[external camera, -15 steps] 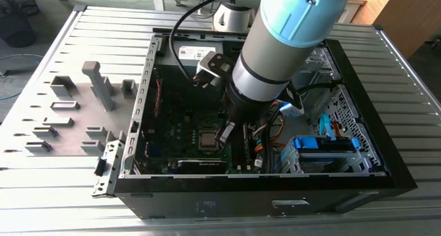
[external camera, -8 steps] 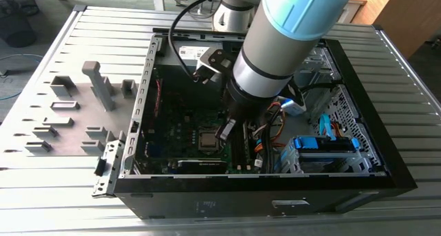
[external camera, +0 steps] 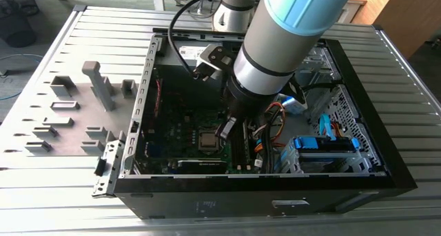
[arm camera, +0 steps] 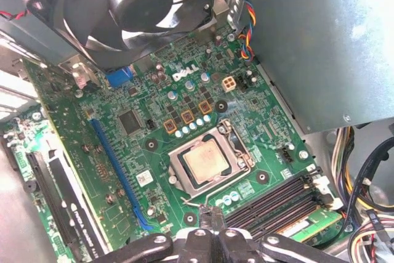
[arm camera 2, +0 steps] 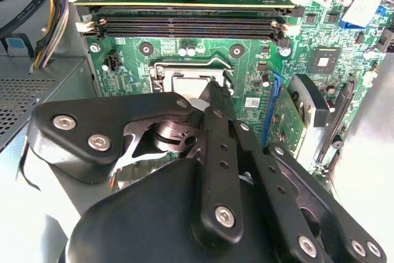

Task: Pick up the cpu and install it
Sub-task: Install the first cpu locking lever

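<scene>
While the arm is reached down into the open computer case (external camera: 386, 158), the following is recorded.

Arm: a grey and light-blue arm (external camera: 289, 34) is seen in the exterior view, lowered into the case over the motherboard (external camera: 183, 130).

Hand: the hand (external camera: 227, 128) is held just above the board, near the socket and toward the exterior view's right of it. In the second wrist view its dark fingers (arm camera 2: 215, 100) are drawn together to a narrow tip; in the first wrist view the hand (arm camera: 208, 214) is likewise brought to a point. It is judged closed, with nothing gripped.

Cpu: the cpu (arm camera: 206, 160) is seated flat inside the socket frame (arm camera: 237, 141) on the motherboard, its silver top exposed. It is also noted in the exterior view (external camera: 206, 140) and, partly hidden behind the fingers, in the second wrist view (arm camera 2: 188, 84). No contact between hand and cpu is observed.

Surroundings: memory slots (arm camera: 280, 198) lie just beside the socket; a fan (arm camera: 132, 4) is mounted further off.

Worktop: the case rests on a slatted metal worktop (external camera: 62, 194), where grey holder blocks (external camera: 76, 112) stand at the exterior view's left.
</scene>
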{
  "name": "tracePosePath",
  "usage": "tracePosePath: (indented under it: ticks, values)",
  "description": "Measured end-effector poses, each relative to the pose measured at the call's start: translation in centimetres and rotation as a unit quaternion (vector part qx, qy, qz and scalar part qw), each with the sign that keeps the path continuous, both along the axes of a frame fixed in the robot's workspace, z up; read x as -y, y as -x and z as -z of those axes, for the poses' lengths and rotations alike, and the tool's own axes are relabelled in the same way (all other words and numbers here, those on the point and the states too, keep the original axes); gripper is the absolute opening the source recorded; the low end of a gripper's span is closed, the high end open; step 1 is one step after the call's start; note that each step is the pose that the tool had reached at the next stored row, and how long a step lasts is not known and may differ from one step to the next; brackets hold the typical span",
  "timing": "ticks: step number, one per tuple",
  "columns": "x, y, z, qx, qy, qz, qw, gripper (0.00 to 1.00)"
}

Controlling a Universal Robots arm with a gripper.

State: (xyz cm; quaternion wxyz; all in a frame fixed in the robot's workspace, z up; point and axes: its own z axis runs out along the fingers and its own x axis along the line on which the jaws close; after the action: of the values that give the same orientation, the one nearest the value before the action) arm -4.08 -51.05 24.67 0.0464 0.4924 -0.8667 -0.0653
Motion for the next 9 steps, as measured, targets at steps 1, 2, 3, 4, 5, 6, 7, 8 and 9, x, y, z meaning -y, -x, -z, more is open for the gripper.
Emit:
tracePosePath:
  ticks: [1, 2, 3, 4, 5, 6, 7, 8, 9]
  values:
    - [-0.04, 0.0, -0.01, 0.0, 0.0003, 0.0, 1.0, 0.11]
    - [-0.18, 0.02, -0.02, -0.0001, 0.0009, 0.0, 1.0, 0.11]
    - [-0.27, 0.05, -0.01, 0.0001, 0.0009, 0.0, 1.0, 0.11]
    - [-0.33, 0.11, 0.0, 0.0005, 0.0008, 0.0, 1.0, 0.11]
    - [-0.38, 0.22, 0.0, 0.0012, 0.0008, 0.0, 1.0, 0.11]
    - [-0.39, 0.34, 0.0, 0.0021, 0.0008, 0.0, 1.0, 0.11]
    - [-0.39, 0.47, -0.01, 0.0032, 0.0009, 0.0, 0.99999, 0.11]
    - [-0.39, 0.62, 0.0, 0.0046, 0.0008, 0.0, 0.99999, 0.11]
    - [-0.39, 0.75, -0.01, 0.0062, 0.0009, -0.001, 0.99998, 0.11]
